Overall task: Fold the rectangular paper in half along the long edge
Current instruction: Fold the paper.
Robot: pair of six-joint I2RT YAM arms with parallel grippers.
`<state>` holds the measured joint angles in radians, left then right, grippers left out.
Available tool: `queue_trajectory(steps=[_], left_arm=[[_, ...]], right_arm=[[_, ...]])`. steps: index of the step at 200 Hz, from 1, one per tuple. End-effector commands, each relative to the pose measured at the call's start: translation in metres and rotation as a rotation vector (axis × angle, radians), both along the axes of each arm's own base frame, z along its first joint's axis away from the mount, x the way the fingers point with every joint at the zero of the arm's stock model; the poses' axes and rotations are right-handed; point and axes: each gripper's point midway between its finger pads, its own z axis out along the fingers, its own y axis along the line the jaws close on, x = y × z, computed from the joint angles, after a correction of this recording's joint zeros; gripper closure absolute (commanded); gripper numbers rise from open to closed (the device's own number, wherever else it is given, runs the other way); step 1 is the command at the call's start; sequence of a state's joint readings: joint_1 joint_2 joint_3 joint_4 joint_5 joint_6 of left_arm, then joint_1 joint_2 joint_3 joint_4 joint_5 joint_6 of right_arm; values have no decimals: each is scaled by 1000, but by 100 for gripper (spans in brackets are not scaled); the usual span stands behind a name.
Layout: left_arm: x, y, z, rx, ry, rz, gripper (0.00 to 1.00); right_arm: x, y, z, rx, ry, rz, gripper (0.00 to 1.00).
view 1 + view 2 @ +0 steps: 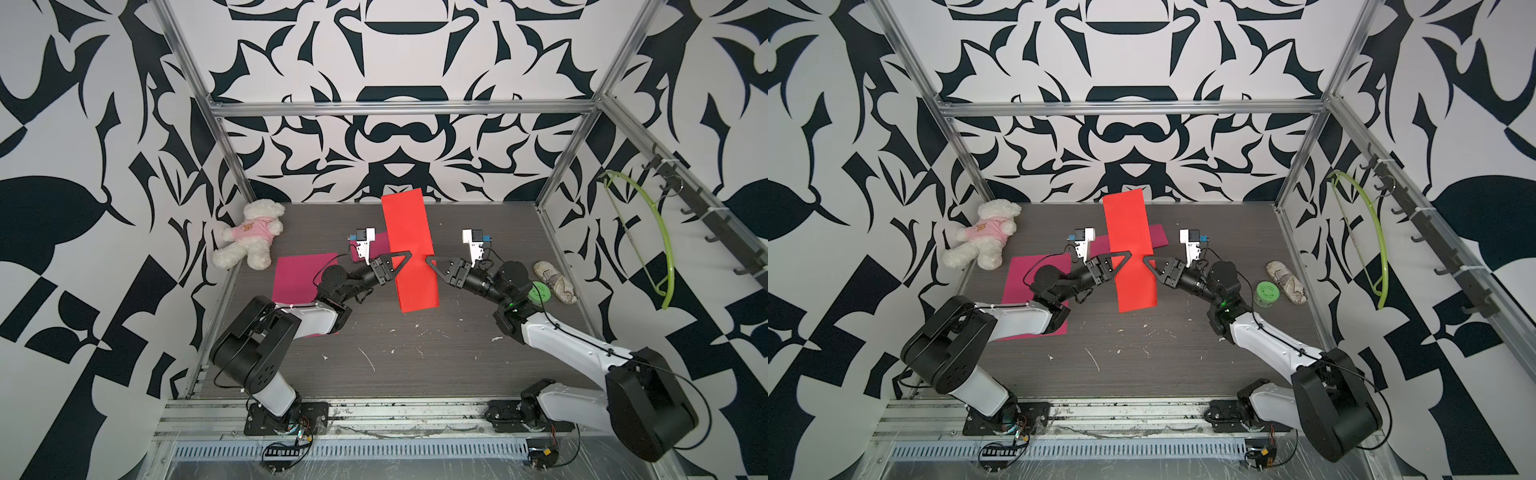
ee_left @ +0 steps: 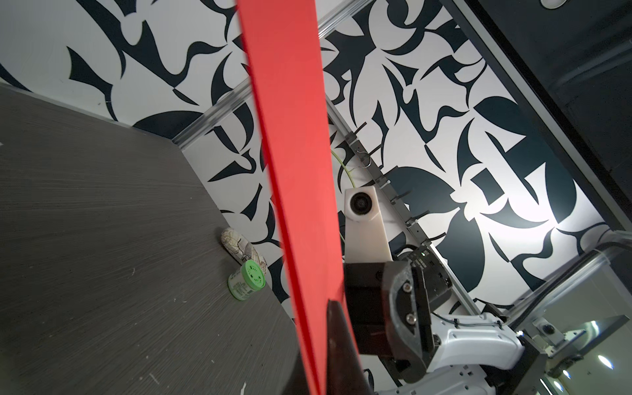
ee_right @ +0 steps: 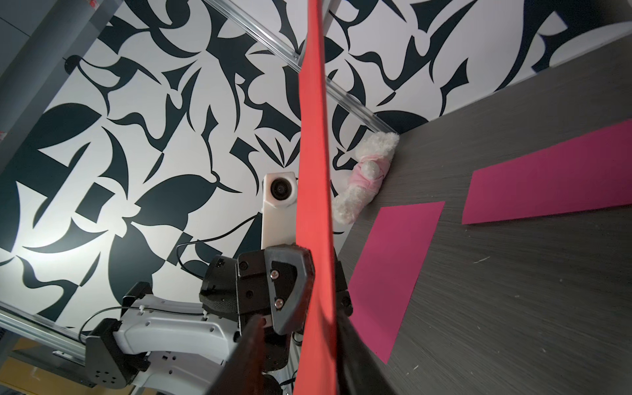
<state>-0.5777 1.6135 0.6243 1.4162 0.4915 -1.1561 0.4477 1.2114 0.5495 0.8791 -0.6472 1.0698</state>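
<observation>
The red paper (image 1: 409, 232), judged light, thin and easily creased, hung above the bench (image 1: 415, 353), pinched mid-edge at 9 o'clock by the closed left tool (image 1: 406, 255); the right tool (image 1: 430, 260) straddled its 3 o'clock edge, closure indiscernible.

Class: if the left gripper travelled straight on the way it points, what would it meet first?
Probably the right gripper, facing it across the red paper it holds; depth is unclear.
</observation>
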Motion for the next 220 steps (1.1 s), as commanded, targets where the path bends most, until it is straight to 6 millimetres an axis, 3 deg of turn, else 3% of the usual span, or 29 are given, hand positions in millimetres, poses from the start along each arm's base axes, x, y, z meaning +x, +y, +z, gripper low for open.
queue_trajectory(steps=[1,12,25,34,39,43,48,49,68,80,86,91,100,115,128,135,139,149,155,186,201,206,211,215,218,220], left_arm=[[8,6,18,-39,-37,39,100],[10,7,20,-43,-38,44,100],[13,9,23,-50,-40,53,100],[15,11,24,-53,-41,59,100],[16,12,25,-55,-41,64,100],[17,13,26,-57,-42,67,100],[19,14,27,-58,-42,72,100],[19,14,27,-59,-42,73,100],[23,18,30,-67,-45,87,100],[26,19,33,-72,-49,93,100],[27,21,35,-75,-52,99,100],[28,21,37,-78,-54,101,100],[31,23,39,-82,-58,109,100],[35,27,42,-89,-62,123,100],[39,30,46,-93,-68,131,100],[41,32,47,-95,-71,136,100],[42,33,48,-95,-73,138,100],[45,35,51,-100,-76,144,100],[47,37,52,-101,-79,150,100],[55,41,58,-109,-89,154,100],[57,43,61,-112,-93,155,100],[58,44,62,-113,-94,156,100],[59,45,62,-113,-95,157,100],[60,45,63,-115,-95,160,100],[60,46,63,-116,-96,160,100],[61,46,64,-116,-97,161,100]], right_arm=[[-5,-1,11,16,-52,-3,100],[-6,-1,10,15,-49,-3,100],[-6,-2,9,16,-45,-6,67],[-6,-2,8,15,-44,-7,61],[-7,-2,9,15,-46,-6,67],[-7,-2,9,15,-46,-3,78],[-7,-1,9,14,-48,1,100],[-7,-1,9,14,-48,2,100],[-9,1,8,13,-41,18,99],[-8,1,7,13,-37,16,68],[-8,1,6,13,-35,16,65],[-8,1,7,13,-36,20,70],[-9,2,7,12,-38,30,100],[-9,3,7,12,-35,35,100],[-8,2,5,11,-28,22,68],[-7,1,5,11,-27,17,63],[-8,2,4,10,-28,20,66],[-9,3,5,9,-30,34,92],[-9,4,4,7,-30,41,100],[-9,6,4,12,-28,52,95],[-8,5,3,12,-23,47,73],[-8,5,3,12,-23,44,71],[-8,5,2,11,-24,44,75],[-8,6,2,11,-24,48,84],[-8,5,1,9,-23,47,98],[-8,5,2,9,-23,47,100]])
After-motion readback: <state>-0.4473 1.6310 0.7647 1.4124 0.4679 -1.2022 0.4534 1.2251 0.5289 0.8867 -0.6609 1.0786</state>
